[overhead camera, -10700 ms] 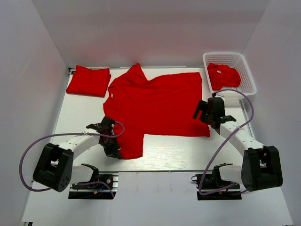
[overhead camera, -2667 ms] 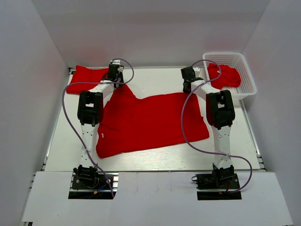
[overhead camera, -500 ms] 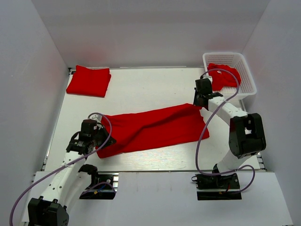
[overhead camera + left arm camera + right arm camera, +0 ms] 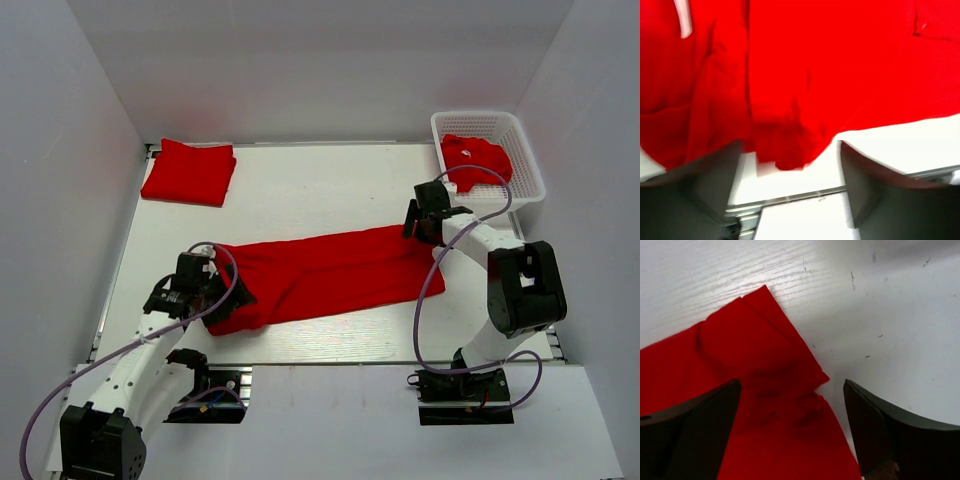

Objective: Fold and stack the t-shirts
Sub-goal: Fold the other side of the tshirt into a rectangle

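Release at both ends, only just: a moment back, clamped on the cloth and dragging it over; now let go. Left to right. At ten o'clock on the table [image 4: 320,190], folded t-shirt [image 4: 190,172], flat, well apart from everything else. At seven o'clock, left gripper [image 4: 790,147], jaws spread wide, straddling the near edge of the long t-shirt [image 4: 320,272] without pinching it. Across the middle, that same long t-shirt, now doubled over into a narrow band. At the band's two o'clock corner, right gripper [image 4: 792,385], jaws equally wide, cloth lying loose on the board between them. Further toward one o'clock, basket [image 4: 530,165] with a crumpled t-shirt [image 4: 475,160] inside. Reading for the task: lengthwise fold probably laid down; crosswise folds and stacking not yet done. Long axis roughly eight o'clock to two o'clock, left end nearer. Small white tag visible in the left wrist view, so collar end likely at eight o'clock
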Motion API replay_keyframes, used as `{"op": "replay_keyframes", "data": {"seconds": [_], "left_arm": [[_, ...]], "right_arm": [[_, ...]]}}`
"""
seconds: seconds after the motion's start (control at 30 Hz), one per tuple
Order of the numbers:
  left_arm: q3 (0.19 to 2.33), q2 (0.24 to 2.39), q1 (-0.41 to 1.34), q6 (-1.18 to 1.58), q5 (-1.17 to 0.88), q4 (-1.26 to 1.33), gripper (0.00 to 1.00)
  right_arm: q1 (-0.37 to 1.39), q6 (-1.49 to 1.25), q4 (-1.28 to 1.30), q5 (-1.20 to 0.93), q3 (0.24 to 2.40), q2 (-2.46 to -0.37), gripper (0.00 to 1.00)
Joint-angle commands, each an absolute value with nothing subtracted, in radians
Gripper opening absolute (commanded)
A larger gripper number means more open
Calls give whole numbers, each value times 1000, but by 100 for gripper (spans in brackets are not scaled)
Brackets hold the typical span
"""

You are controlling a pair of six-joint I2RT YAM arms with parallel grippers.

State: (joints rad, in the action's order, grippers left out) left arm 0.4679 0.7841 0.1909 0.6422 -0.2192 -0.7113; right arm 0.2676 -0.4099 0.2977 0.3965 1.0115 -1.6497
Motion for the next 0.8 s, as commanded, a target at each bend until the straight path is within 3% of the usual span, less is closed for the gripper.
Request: {"op": "replay_keyframes", "data": {"seconds": [0.0, 0.03, 0.23, 0.5, 0.67, 0.77], "left_arm": [[584, 798, 192, 653, -161, -768, 96], [603, 807, 192, 640, -161, -778, 100], [683, 830, 192, 609, -89, -672, 100], [712, 1086, 192, 566, -77, -434, 100], [752, 1273, 192, 528, -20, -323, 100], [775, 1402, 176, 528, -38, -266, 94]], "right_arm": [[261, -449, 337, 459, 1008, -1556, 90], [265, -442, 342, 462, 1018, -1536, 90], [278, -344, 358, 355, 1074, -1485, 90], [305, -195, 170, -147, 1031, -1535, 90], [311, -215, 123, -190, 1031, -1617, 90], [304, -244, 117, -167, 1035, -1684, 90]]}}
